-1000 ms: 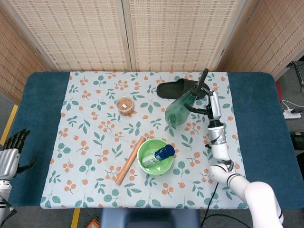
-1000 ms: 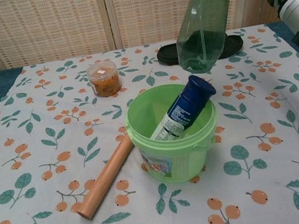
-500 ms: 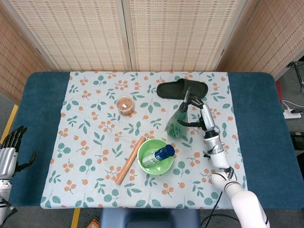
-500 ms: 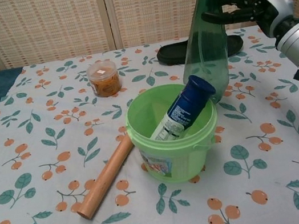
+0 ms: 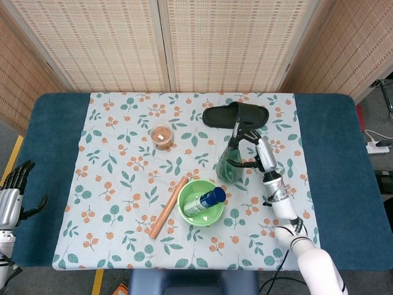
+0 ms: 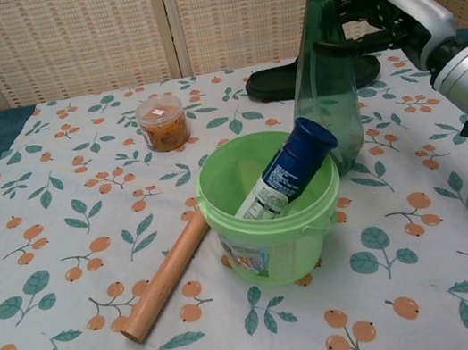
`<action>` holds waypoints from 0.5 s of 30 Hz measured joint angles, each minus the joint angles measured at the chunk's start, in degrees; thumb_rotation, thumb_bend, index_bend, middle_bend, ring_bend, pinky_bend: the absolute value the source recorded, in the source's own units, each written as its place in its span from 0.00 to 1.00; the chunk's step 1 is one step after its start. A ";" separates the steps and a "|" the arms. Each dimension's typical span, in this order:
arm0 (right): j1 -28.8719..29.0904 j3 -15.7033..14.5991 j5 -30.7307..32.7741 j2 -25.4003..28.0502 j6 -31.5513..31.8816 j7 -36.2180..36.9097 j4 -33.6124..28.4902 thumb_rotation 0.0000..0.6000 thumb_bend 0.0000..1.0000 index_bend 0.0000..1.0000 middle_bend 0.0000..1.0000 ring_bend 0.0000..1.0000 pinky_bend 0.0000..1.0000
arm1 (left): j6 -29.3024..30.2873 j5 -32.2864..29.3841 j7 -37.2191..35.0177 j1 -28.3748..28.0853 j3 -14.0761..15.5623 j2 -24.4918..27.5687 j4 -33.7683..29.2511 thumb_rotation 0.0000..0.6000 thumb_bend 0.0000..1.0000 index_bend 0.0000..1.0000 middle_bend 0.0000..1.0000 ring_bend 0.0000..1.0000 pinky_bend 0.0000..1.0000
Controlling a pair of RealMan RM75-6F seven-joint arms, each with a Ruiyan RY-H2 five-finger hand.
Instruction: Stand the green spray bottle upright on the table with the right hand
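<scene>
The green spray bottle (image 5: 230,163) (image 6: 329,95) stands upright on the flowered cloth, just behind and to the right of the green bucket (image 5: 216,212) (image 6: 266,251). My right hand (image 5: 261,150) (image 6: 396,15) reaches in from the bottle's right and holds its upper body, thumb against the shoulder and the other fingers near the neck. The black nozzle runs out of the chest view's top edge. My left hand (image 5: 12,196) hangs with fingers apart beside the table's left edge, holding nothing.
A blue and white bottle (image 5: 206,200) (image 6: 292,169) leans inside the bucket. A wooden rod (image 5: 168,207) (image 6: 166,278) lies to its left. An orange jar (image 5: 162,136) (image 6: 162,122) and a black slipper (image 5: 233,115) (image 6: 277,83) sit further back.
My right hand swung the bottle from a tilt in the air to upright and lowered it onto the cloth beside the bucket. The left hand barely moved.
</scene>
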 measured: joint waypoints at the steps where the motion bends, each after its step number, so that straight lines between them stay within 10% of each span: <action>1: -0.05 -0.13 -0.18 0.01 0.03 -0.04 0.02 1.00 0.00 0.71 0.57 0.27 0.21 | 0.14 0.03 -0.10 0.05 0.04 -0.05 0.04 1.00 0.32 0.03 0.01 0.00 0.08; 15: -0.40 -2.56 -2.73 1.38 -0.86 -0.01 -0.65 1.00 0.00 0.23 0.33 0.04 0.16 | 0.22 0.38 -1.06 0.02 0.42 -0.11 0.38 1.00 0.32 0.03 0.01 0.00 0.08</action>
